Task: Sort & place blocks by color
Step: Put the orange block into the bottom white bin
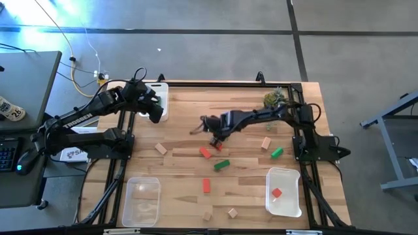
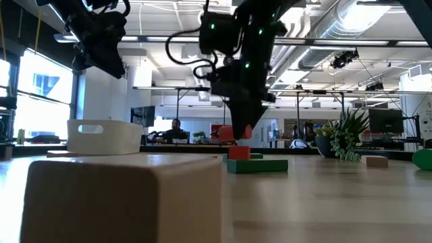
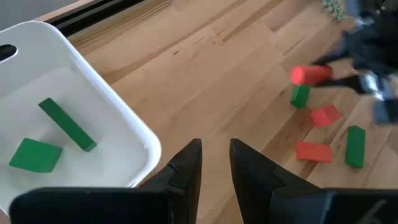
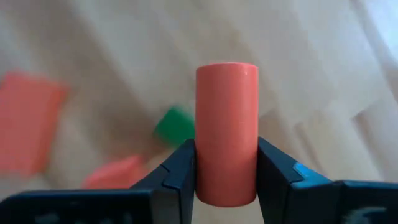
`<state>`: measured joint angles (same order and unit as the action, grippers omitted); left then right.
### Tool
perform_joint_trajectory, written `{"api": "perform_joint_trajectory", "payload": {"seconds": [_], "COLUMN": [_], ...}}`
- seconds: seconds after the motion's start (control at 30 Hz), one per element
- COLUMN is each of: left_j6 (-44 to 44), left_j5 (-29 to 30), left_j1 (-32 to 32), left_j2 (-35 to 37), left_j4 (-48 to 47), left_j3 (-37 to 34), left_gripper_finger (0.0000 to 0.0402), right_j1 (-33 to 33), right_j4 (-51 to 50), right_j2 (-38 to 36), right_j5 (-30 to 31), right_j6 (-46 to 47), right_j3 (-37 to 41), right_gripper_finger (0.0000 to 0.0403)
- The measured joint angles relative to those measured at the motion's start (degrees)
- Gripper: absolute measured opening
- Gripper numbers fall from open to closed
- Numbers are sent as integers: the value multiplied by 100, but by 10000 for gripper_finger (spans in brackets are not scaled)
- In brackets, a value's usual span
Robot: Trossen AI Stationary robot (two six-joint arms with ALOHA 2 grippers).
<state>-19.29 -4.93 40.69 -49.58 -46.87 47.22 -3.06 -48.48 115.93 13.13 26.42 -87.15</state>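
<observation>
Red cylinder block is clamped between the jaws of the right gripper, which stands over the middle of the bench. The low view shows it lifted clear of the surface. Grip falls on the lower part of the cylinder, one finger on each curved side, most of its length standing free beyond the fingertips.

Handling judgement: painted wood, light and rigid, no risk of crushing. The round, smooth wall gives each flat pad only a line of contact, so the piece could roll or pivot in the grip. A hold nearer mid-length would be steadier.

Other red blocks lie just below the gripper, with a green bar beside them. Flat-sided bars and cubes are best taken across two parallel faces. Tan blocks are scattered toward the near edge and left of centre.

White tray at the near right corner already holds one red block; it is judged the destination for the cylinder.

Left gripper waits at the far left corner beside a white bin holding two green blocks. Its jaws stand narrow, with nothing between them.
</observation>
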Motion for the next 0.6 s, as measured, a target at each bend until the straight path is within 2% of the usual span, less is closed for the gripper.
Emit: {"api": "perform_joint_trajectory", "payload": {"seconds": [0.23, 0.6], "left_j6": [0, 0], "left_j5": [0, 20], "left_j1": [-7, -14], "left_j2": [-2, -2], "left_j4": [-3, 50], "left_j3": [0, 0], "left_gripper_finger": [72, 72], "right_j1": [734, 1819], "right_j4": [-726, -2768], "right_j2": [-69, -484], "right_j5": [444, 872], "right_j6": [699, 2838], "right_j3": [-2, -9], "right_gripper_finger": [102, 102]}}
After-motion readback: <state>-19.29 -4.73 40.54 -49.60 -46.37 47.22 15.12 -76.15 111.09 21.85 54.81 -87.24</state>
